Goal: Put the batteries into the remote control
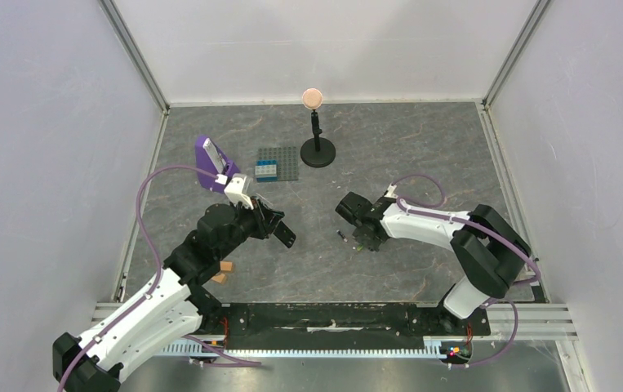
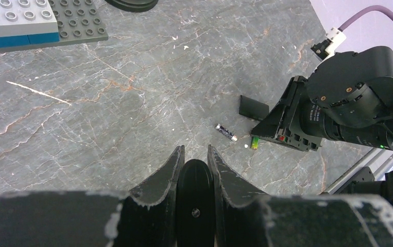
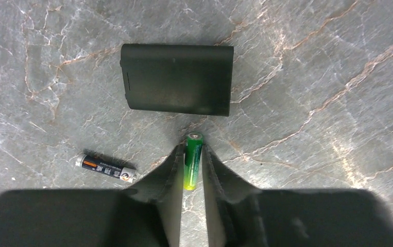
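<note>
Green battery (image 3: 193, 160) sits clamped between the right end effector's (image 3: 191, 150) fingertips.

Dark grey marbled table (image 1: 422, 163). Far side: grey studded baseplate (image 1: 285, 155) w/ bricks (image 1: 267, 170) on it, black round-foot stand (image 1: 318, 153) just beside. Mid-right: flat black cover (image 3: 177, 78), green battery (image 3: 193, 159) near its edge, prob. lying flat; dark battery (image 3: 106, 169) close by. Near-left: orange-tan blocks (image 1: 226, 267).

In the right wrist view, a cover (image 3: 177, 78) lies at upper centre. Just below it, the first battery (image 3: 194, 143) sits between the fingers of the right gripper (image 3: 191, 154). The second battery (image 3: 105, 168) lies apart, at lower left.
</note>
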You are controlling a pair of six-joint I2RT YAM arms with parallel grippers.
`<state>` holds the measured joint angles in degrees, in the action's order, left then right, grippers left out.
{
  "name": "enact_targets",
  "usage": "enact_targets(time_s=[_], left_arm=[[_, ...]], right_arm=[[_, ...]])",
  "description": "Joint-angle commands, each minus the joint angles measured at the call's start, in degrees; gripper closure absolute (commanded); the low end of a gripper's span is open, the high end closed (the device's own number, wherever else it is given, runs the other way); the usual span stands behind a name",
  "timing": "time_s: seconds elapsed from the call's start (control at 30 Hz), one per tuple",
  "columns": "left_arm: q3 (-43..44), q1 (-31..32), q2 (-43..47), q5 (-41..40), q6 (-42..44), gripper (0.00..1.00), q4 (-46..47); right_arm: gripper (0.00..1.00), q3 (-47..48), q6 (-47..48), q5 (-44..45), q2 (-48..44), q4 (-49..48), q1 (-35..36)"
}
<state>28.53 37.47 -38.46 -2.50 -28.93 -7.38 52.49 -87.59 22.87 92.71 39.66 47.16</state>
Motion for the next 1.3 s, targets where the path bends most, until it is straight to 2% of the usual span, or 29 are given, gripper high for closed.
enact_targets(time_s=[0.0,0.1,0.2,0.53,0.63,0.73,0.83,0.9,1.03,1.27], left_arm=[[1.9,0.0,1.2,-0.5,-1.5,0.98,1.7],[1.6,0.0,1.2,-0.5,-2.0,0.98,2.2],[1.7,-0.1,0.5,-0.3,-2.6,0.98,2.2],[3.3,0.0,-3.2,4.9,-5.6,0.98,2.9],[3.5,0.0,-3.3,7.1,-7.2,0.98,4.6],[4.6,0.0,-3.5,10.2,-9.2,0.98,6.7],[6.9,0.0,-4.2,13.1,-11.5,0.98,7.1],[8.3,0.0,-4.6,15.0,-13.7,0.98,9.2],[8.9,0.0,-5.5,17.4,-19.2,0.98,15.1],[9.0,-0.3,-10.4,21.3,-25.9,0.98,24.0]], right_arm=[[0.87,1.3,0.2,1.6,0.5,0.5,0.2],[0.93,1.5,3.1,1.3,0.0,-0.6,0.2],[1.0,0.6,9.2,-0.9,-2.3,-5.8,0.3],[1.0,-4.6,38.2,-4.9,-18.8,-21.1,0.2],[1.0,-7.9,49.5,-14.3,-26.3,-31.5,0.2],[1.0,-7.7,56.8,-29.8,-29.2,-38.9,0.1],[1.0,-5.3,59.7,-45.0,-30.4,-44.2,0.3],[1.0,-4.7,60.1,-51.1,-31.7,-47.9,0.2],[1.0,-6.2,60.7,-54.8,-35.1,-56.7,0.3],[1.0,-3.5,66.7,-57.7,-34.2,-57.4,0.3]])
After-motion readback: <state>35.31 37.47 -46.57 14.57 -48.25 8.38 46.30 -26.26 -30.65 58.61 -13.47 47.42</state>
